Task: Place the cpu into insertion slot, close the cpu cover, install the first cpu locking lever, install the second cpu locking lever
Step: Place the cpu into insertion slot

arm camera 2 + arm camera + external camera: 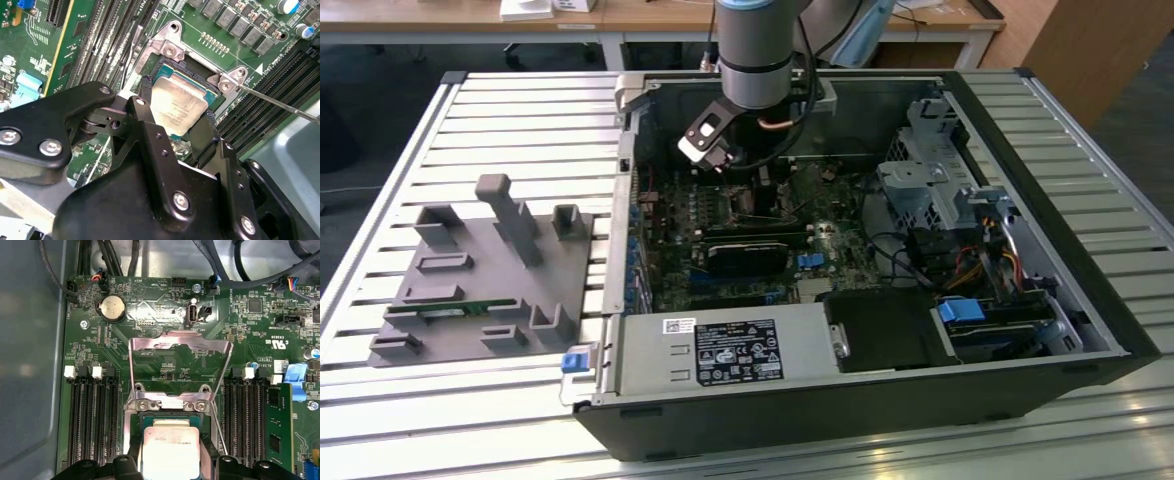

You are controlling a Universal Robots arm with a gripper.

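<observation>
Gripper point(174, 117) fingers point(147, 125) clamped on cpu point(177, 102) edges, cpu directly over insertion slot point(170, 416); cpu cover point(180, 341) standing open at slot's edge.

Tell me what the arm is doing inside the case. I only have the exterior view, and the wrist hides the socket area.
Observer: In both wrist views the gripper has its jaws against two opposite edges of the cpu.
Operator: Is the chip over the socket?
Observer: Yes, it lies squarely over the insertion slot. I cannot tell whether it is fully seated.
Operator: And the cover?
Observer: The cpu cover stands swung up and open, with the green board showing through its window.
</observation>
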